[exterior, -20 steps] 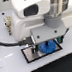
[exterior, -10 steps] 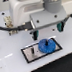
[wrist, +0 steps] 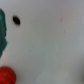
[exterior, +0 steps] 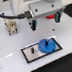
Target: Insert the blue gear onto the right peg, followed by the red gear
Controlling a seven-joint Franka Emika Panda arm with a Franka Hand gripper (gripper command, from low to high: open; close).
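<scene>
**Blue gear seated on the plate; pincer raised above it**

In the exterior view, a small tan and dark fixture (exterior: 12, 26) stood on the white counter (exterior: 12, 57) toward that view's left, well apart from the plate. A dark cable (exterior: 6, 17) ran above it toward the arm.

Near the middle of the exterior view, the black-framed pale plate (exterior: 30, 53) lay flat on the counter. A short dark pin (exterior: 34, 48) showed on the plate's pale surface. Just beside it, toward the exterior view's right, the blue gear (exterior: 45, 45) rested flat on the plate, covering most of that end. A thin dark pin, the right peg (exterior: 44, 42), rose through the gear's hub.

Above the plate, the pincer (exterior: 43, 19) hung clear of the gear and touched nothing. Its two teal-tipped fingers (exterior: 33, 23) stood spread apart, released, with nothing between them. The grey and white body of the arm (exterior: 47, 4) filled the upper part of the exterior view.

In the wrist view, a teal finger (wrist: 3, 32) showed at one edge of the frame over the white counter. A small dark oval spot (wrist: 16, 20) lay on the counter near that finger; its nature could not be determined. The red gear (wrist: 6, 75) appeared at the frame's corner, partly cut off, lying on the counter. The red gear was partly hidden behind the pincer in the exterior view.
</scene>
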